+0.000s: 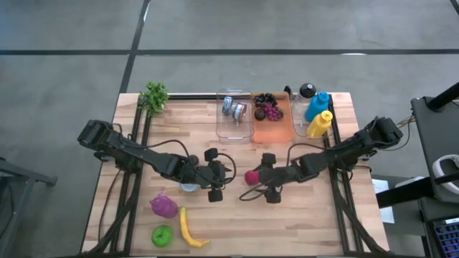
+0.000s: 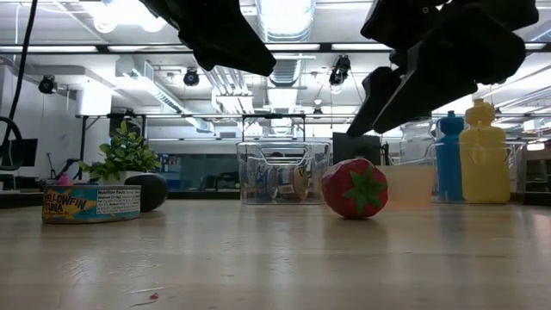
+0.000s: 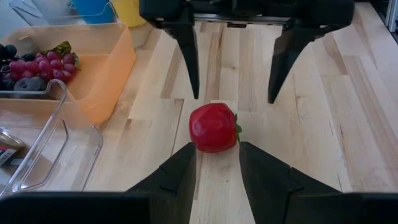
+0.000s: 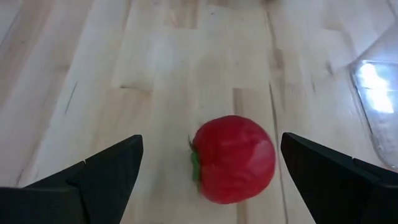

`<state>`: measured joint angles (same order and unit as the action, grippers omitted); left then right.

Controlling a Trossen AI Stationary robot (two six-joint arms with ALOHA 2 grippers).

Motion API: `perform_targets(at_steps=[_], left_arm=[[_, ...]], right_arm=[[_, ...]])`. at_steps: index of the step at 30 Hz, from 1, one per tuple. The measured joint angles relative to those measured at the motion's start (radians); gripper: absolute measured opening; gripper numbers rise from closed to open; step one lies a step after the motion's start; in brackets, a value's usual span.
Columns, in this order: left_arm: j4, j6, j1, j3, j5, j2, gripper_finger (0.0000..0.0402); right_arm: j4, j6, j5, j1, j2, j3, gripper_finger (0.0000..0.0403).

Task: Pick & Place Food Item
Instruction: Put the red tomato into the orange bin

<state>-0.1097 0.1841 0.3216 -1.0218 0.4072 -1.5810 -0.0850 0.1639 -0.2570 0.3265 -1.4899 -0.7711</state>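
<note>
A red strawberry (image 1: 252,177) with a green cap lies on the wooden table between my two grippers; it also shows in the low view (image 2: 355,188). My right gripper (image 1: 262,176) comes at it from the table's right side. It hangs above the table, and its fingers are spread wide on either side of the strawberry (image 4: 233,158) without touching it. My left gripper (image 1: 217,175) faces the strawberry (image 3: 214,127) from the table's left side, its fingers a little apart and well above the table, clear of the fruit.
A tuna can (image 2: 90,204) stands by my left gripper, with a dark avocado (image 2: 148,191) behind it. Along the far edge sit a clear bin (image 1: 234,115), an orange bin with grapes (image 1: 271,122), bottles (image 1: 318,115) and a plant (image 1: 153,97). Purple, yellow and green items (image 1: 172,222) lie near the front-left corner.
</note>
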Motion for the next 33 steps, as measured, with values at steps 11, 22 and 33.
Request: perform_targets(at_steps=[11,22,33], left_arm=[[0.000,0.000,0.000,0.000,0.000,0.000,0.0126],[0.000,0.000,0.000,0.000,0.000,0.000,0.0128],[0.000,0.000,0.000,0.000,0.000,0.000,0.0129]], right_arm=[[0.219,-0.044,0.069,-0.083,0.000,0.117,0.0380],[0.421,-0.064,0.161,-0.134,0.000,0.212,0.0380],[0.463,-0.074,0.172,-0.150,-0.095,0.222,0.0380]])
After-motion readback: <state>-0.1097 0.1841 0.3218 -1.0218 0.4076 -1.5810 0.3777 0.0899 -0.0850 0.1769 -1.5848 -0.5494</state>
